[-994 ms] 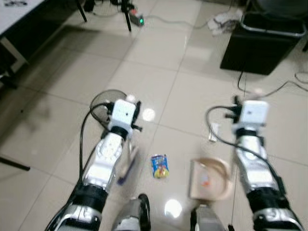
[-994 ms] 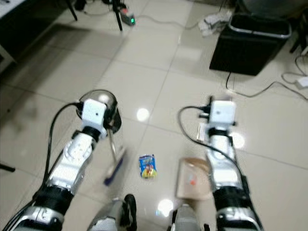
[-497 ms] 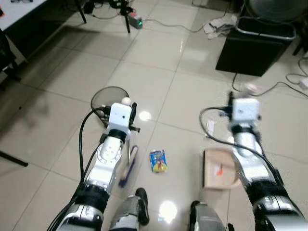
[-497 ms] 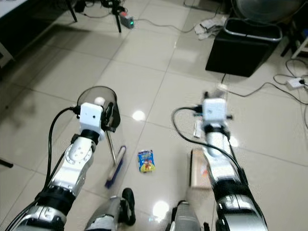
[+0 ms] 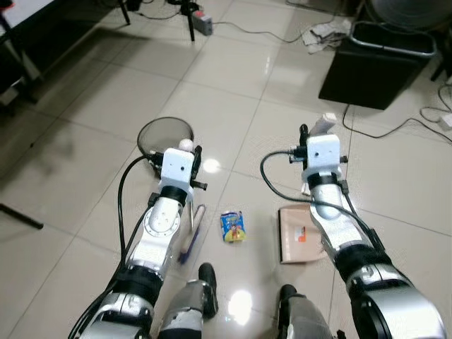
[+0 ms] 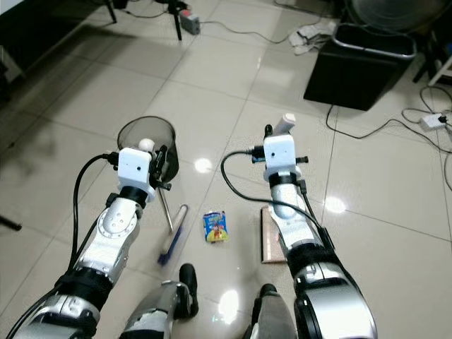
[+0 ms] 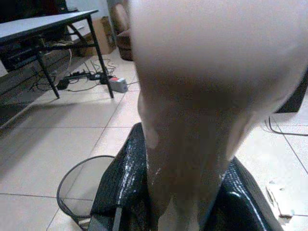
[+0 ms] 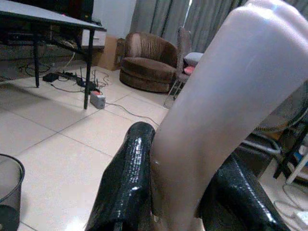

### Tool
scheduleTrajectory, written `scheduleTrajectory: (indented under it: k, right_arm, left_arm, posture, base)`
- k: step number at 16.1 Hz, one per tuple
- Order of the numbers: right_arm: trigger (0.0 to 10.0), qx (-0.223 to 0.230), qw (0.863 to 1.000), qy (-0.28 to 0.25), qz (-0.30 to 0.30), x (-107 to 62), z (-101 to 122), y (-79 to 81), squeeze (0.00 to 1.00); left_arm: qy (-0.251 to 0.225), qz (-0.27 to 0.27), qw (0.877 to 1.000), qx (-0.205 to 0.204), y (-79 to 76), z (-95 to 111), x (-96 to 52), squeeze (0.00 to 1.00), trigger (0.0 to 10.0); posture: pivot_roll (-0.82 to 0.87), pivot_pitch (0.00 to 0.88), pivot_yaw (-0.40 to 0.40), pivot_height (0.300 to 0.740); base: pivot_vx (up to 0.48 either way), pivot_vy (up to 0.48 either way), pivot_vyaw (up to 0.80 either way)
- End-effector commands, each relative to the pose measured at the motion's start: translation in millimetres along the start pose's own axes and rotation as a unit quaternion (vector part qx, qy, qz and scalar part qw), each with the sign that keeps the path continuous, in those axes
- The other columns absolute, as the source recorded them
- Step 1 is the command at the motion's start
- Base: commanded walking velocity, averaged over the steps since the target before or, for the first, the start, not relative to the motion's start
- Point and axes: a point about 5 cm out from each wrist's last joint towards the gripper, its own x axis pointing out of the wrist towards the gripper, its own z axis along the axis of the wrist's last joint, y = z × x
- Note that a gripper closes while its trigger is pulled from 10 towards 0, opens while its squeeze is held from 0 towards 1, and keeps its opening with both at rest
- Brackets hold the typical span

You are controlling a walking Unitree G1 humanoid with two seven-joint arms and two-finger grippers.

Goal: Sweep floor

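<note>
My left gripper (image 5: 186, 157) is shut on the thin handle of a small broom (image 5: 191, 234), whose blue bristles rest on the tile to the left of a blue and yellow snack packet (image 5: 233, 226). My right gripper (image 5: 318, 135) is shut on the pale upright handle (image 8: 216, 110) of a tan dustpan (image 5: 295, 244). The pan lies flat on the floor just right of the packet, a small gap apart. In the left wrist view the broom's beige handle (image 7: 192, 96) sits between the black fingers (image 7: 120, 187).
A round mesh waste bin (image 5: 165, 135) stands just ahead of the left arm. A black box bin (image 5: 374, 65) is far right, with cables (image 5: 395, 131) trailing on the tiles. A power strip (image 5: 203, 25) and table legs lie far left. My feet (image 5: 206, 296) are below the packet.
The right arm has swung the dustpan left, closer to the packet, and set it flat on the floor. The broom has stayed beside the packet. The camera view has shifted slightly.
</note>
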Motion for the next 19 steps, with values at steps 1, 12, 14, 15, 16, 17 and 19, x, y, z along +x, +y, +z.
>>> scheduleTrajectory:
  k: [1,12,14,15,16,17,19]
  right_arm:
    - [10.0,0.002,1.000,-0.010,0.002,0.1,2.8,5.6,0.00]
    - [10.0,0.051,0.990,-0.003,-0.128,-57.4,3.1,-64.5,0.00]
    - [10.0,0.058,0.991,0.032,-0.113,-64.3,3.2,-66.0,0.00]
    - [10.0,0.064,0.992,0.047,-0.101,-69.4,5.5,-65.4,0.00]
    - [10.0,0.072,0.991,0.066,-0.095,-71.9,5.6,-63.2,0.00]
    - [10.0,0.104,0.988,0.073,-0.088,-75.1,7.2,-57.6,0.00]
    - [10.0,0.131,0.984,0.090,-0.078,-75.4,9.0,-50.3,0.00]
  left_arm:
    - [0.019,0.003,1.000,0.001,-0.8,-8.4,-3.5,0.00,10.0]
    - [0.025,-0.015,0.999,0.028,34.8,4.7,-36.5,0.00,10.0]
    - [0.034,-0.003,0.999,0.035,39.9,7.4,-39.4,0.00,10.0]
    - [0.042,0.004,0.998,0.042,41.4,7.8,-41.9,0.00,10.0]
    - [0.053,0.015,0.997,0.053,43.6,5.9,-43.5,0.00,10.0]
    - [0.054,0.021,0.997,0.053,45.1,6.2,-45.8,0.00,10.0]
    - [0.044,0.020,0.998,0.047,43.7,12.6,-44.4,0.00,10.0]
  posture:
    - [0.00,0.316,0.048,0.740]
    - [-0.08,0.021,0.092,0.740]
    - [-0.06,0.000,0.082,0.740]
    - [-0.06,0.000,0.079,0.740]
    - [-0.06,0.000,0.076,0.740]
    - [-0.06,0.000,0.069,0.740]
    - [-0.05,0.000,0.076,0.740]
  base:
    - [0.000,0.000,0.00]
    - [0.000,0.000,0.00]
    - [0.000,0.000,0.00]
    - [0.000,0.000,0.00]
    - [0.000,0.000,0.00]
    - [0.000,0.000,0.00]
    - [0.000,0.000,0.00]
